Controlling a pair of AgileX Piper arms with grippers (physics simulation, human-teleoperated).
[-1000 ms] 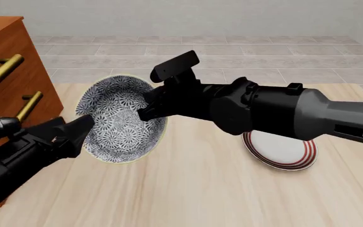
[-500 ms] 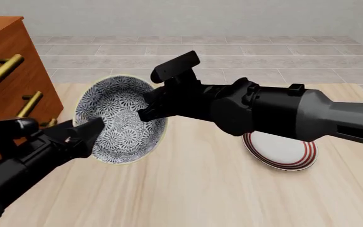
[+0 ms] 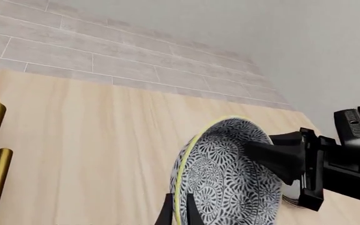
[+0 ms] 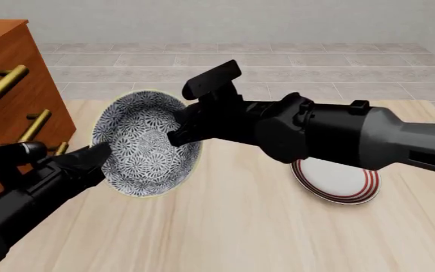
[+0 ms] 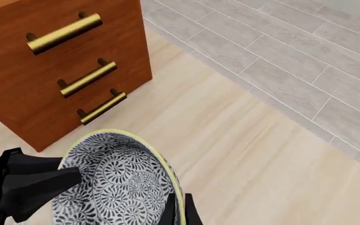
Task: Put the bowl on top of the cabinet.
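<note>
The navy-and-white floral bowl [image 4: 145, 144] hangs tilted above the table, its inside facing the front camera. My right gripper [image 4: 178, 131] is shut on its right rim; in the right wrist view its fingertips [image 5: 178, 209] straddle the cream edge of the bowl [image 5: 114, 180]. My left gripper [image 4: 102, 152] is shut on the left rim, and its fingertips [image 3: 177, 212] pinch the edge of the bowl [image 3: 227, 180]. The reddish-brown cabinet [image 4: 6, 96] with brass handles stands at the left, its top higher than the bowl. Each wrist view also shows the other arm: the right gripper [image 3: 252, 149] and the left gripper [image 5: 73, 176].
A white plate with red rings [image 4: 338, 182] lies on the light wooden table [image 4: 240, 232], right of the bowl and partly under the right arm. The cabinet [image 5: 42, 84] sits on the table's left end. Grey tiled floor lies beyond the far edge.
The left gripper's tip slid in over the bowl's left rim, then drew back slightly to the edge. The bowl and the right arm have hardly moved.
</note>
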